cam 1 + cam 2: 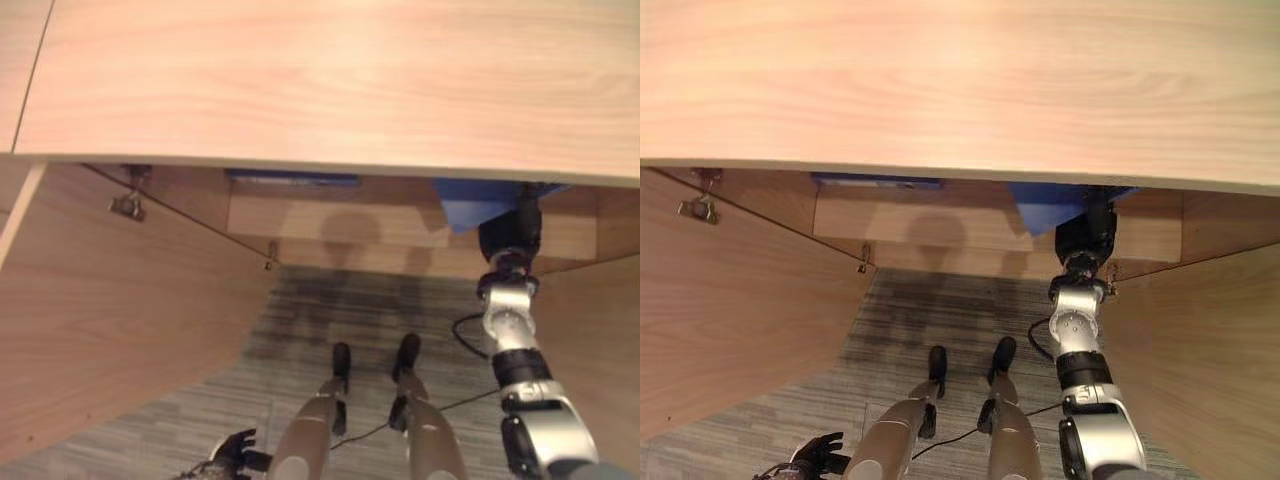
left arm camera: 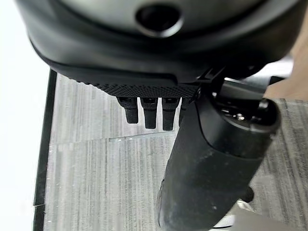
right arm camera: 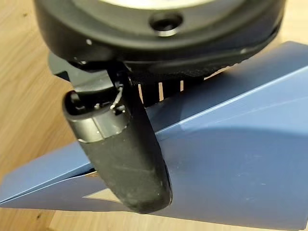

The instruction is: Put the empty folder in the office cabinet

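Note:
My right hand [image 1: 510, 235] reaches into the open wooden cabinet [image 1: 320, 80] and is shut on the blue folder [image 1: 468, 208]. The folder sits just under the front edge of the cabinet top, partly hidden by it. In the right wrist view the thumb [image 3: 125, 154] presses on the folder's blue cover [image 3: 231, 159], the fingers lie behind it, and wood shows around it. My left hand [image 1: 232, 450] hangs low at the lower left above the carpet, with relaxed fingers [image 2: 149, 113] that hold nothing.
The cabinet's left door [image 1: 110, 320] and right door [image 1: 600, 330] stand open on either side of me. A wooden shelf [image 1: 330, 225] runs across inside. Another blue flat thing [image 1: 290, 179] lies further left inside, just under the top. Grey carpet [image 1: 300, 320] covers the floor.

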Controlling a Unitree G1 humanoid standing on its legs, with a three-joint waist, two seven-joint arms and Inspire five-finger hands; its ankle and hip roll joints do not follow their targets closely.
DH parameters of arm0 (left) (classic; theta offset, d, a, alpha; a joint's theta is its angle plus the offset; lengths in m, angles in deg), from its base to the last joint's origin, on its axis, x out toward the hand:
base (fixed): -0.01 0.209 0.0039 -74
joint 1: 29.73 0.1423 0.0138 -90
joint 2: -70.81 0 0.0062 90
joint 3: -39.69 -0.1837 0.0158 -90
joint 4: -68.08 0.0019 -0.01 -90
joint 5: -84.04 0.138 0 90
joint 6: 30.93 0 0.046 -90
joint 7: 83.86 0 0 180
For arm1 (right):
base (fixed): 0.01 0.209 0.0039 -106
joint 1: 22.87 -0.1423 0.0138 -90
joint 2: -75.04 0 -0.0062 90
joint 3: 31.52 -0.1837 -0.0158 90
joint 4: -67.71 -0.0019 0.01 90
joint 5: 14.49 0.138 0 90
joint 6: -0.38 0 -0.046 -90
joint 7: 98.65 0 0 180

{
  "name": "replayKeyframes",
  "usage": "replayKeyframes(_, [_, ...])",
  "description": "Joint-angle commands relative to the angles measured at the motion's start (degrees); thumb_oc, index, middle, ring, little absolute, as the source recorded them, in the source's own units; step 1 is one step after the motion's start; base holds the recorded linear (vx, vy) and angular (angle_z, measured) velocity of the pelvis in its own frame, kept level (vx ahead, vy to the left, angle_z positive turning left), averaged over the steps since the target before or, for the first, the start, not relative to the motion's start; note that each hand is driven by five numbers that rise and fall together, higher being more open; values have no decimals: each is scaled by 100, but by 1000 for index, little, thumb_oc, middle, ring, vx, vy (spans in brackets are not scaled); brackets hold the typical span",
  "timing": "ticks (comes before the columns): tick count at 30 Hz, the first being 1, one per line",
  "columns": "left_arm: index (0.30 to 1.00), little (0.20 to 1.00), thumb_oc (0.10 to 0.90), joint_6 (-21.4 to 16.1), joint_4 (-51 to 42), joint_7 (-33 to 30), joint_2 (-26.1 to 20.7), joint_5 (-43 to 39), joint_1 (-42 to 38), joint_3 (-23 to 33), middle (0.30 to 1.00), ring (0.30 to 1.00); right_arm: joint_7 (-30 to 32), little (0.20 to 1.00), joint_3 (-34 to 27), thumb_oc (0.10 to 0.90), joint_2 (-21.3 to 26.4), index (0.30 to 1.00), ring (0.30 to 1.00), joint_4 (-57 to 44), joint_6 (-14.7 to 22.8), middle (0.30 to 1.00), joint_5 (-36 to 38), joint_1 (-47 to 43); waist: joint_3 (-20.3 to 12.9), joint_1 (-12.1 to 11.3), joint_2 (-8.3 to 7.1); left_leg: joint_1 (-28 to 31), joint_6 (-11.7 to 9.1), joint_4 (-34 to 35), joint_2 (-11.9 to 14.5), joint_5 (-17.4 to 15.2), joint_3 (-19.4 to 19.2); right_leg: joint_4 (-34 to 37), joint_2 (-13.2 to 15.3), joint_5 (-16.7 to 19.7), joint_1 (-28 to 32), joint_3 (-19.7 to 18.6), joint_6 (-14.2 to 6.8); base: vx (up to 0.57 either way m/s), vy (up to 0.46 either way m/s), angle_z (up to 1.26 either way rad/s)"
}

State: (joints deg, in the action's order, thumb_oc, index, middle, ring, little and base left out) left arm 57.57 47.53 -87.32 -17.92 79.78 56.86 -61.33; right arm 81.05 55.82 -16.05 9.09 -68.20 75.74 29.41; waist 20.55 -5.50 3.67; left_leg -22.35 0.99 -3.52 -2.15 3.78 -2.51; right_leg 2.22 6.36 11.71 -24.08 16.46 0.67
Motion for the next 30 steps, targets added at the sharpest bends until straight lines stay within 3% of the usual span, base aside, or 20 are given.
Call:
replayKeyframes(1, [900, 900, 800, 56, 97, -226, -518, -179, 275, -274, 900, 900, -173, 300, -65, 400, -48, 300, 300, -564, 367, 300, -110, -658, -177, -177, -125, 245, -117, 477, 94, -169, 384, -474, 92, -971, 186, -264, -525, 14, -36, 0])
replayKeyframes(9, [900, 900, 800, 21, -46, -329, -592, -227, 158, -420, 900, 900, 82, 300, -129, 400, -275, 300, 300, -591, 738, 300, 68, -1309, 4, -349, -16, -61, -168, 326, 53, -186, 442, -529, 112, -993, -15, -206, -506, -6, -12, 8])
replayKeyframes(13, [900, 900, 800, -17, -151, -364, -667, -287, 80, -502, 900, 900, 271, 300, -29, 400, -239, 300, 300, -631, 905, 300, -42, -1702, 144, -419, 47, -533, -134, -311, 11, -416, 419, -857, 170, -1086, -324, -229, -452, -63, 2, 2])
replayKeyframes(21, [900, 900, 800, -39, -315, -422, -744, -308, 13, -545, 900, 900, 269, 300, -34, 400, -343, 300, 300, -1088, 1162, 300, -76, -1779, 191, -439, 213, -1469, -48, -1431, -55, -881, 362, -2049, 362, -1493, -1259, -338, -347, -54, 35, 3])
replayKeyframes(26, [900, 900, 800, -25, -447, -478, -747, -317, 32, -627, 900, 900, 396, 300, -86, 400, -414, 300, 300, -1524, 1445, 300, -218, -1690, 194, -409, 353, -2353, 53, -2704, -90, -1327, 243, -3354, 476, -1923, -2168, -479, -223, -53, 37, 2])
replayKeyframes(30, [900, 900, 800, -23, -541, -494, -724, -345, 47, -702, 900, 900, 450, 300, -101, 400, -458, 300, 300, -1636, 1483, 300, -259, -1612, 178, -402, 401, -2572, 86, -2941, -115, -1426, 217, -3673, 516, -2025, -2428, -524, -203, -29, 11, -1])
